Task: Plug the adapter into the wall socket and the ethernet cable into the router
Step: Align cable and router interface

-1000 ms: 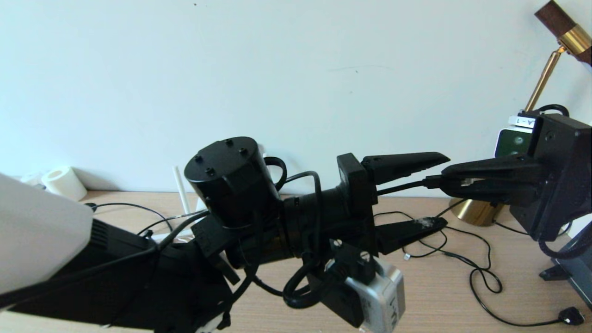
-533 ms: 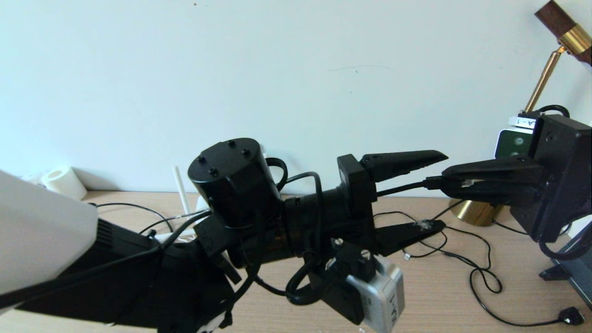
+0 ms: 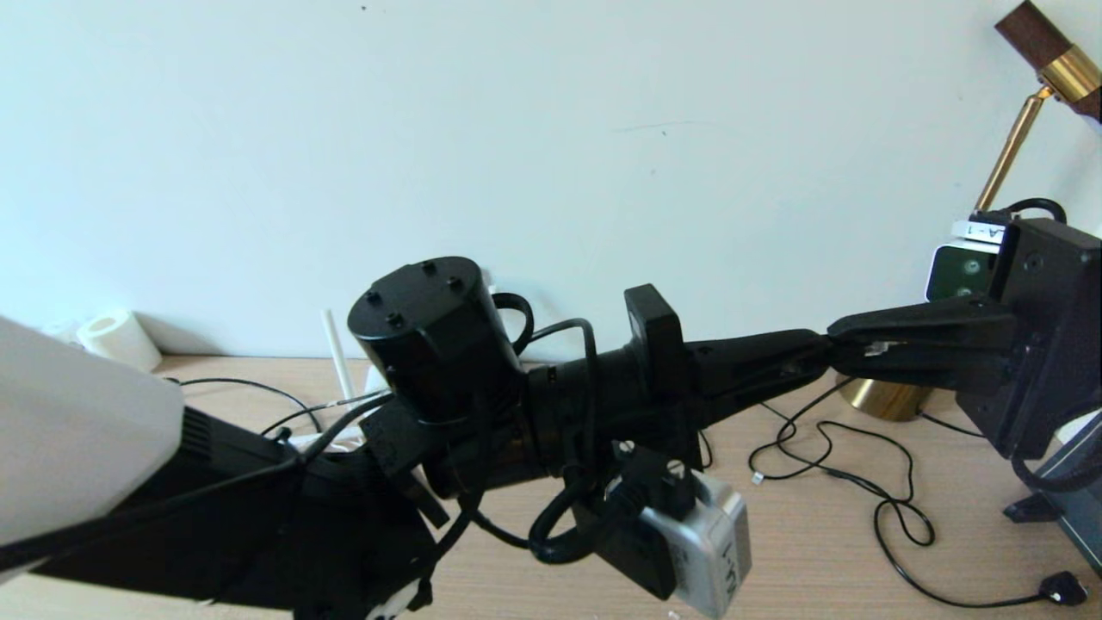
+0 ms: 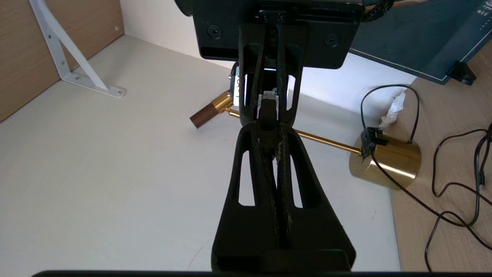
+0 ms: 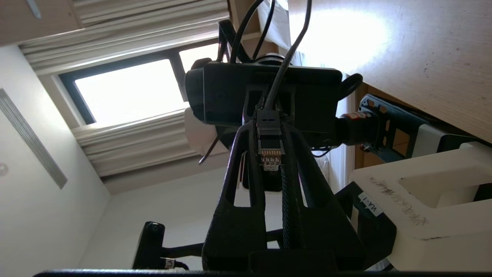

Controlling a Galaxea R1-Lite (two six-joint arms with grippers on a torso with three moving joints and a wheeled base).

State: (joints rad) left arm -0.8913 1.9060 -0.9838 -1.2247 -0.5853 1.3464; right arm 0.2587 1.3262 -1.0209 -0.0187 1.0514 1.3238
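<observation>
I hold both arms up above the pale wood-grain tabletop, tips meeting in mid-air. My right pincer is pinching the ethernet cable's plug, a black moulded boot ending in a clear plastic clip head with a row of coppery contacts. My left pincer is pressed together just behind that plug; from its own wrist camera the boot sits right at its tips, though I cannot tell how much of the cord it has caught.

What worries me is the handover. With both pincers clamped this close, any pull by one arm while the other grips could bend the brittle clear latch or twist the plug out of line. If I let go on the right and the left grip sits only on the smooth round cord, the plug may droop or slip free and drop to the tabletop. The loose thin black cables below could also snag.

The router is mostly hidden behind my left arm; only one slim white stick antenna shows by the wall. I cannot see the adapter or the wall socket. A polished brass lamp base, smooth and cylindrical, stands near my right arm.
</observation>
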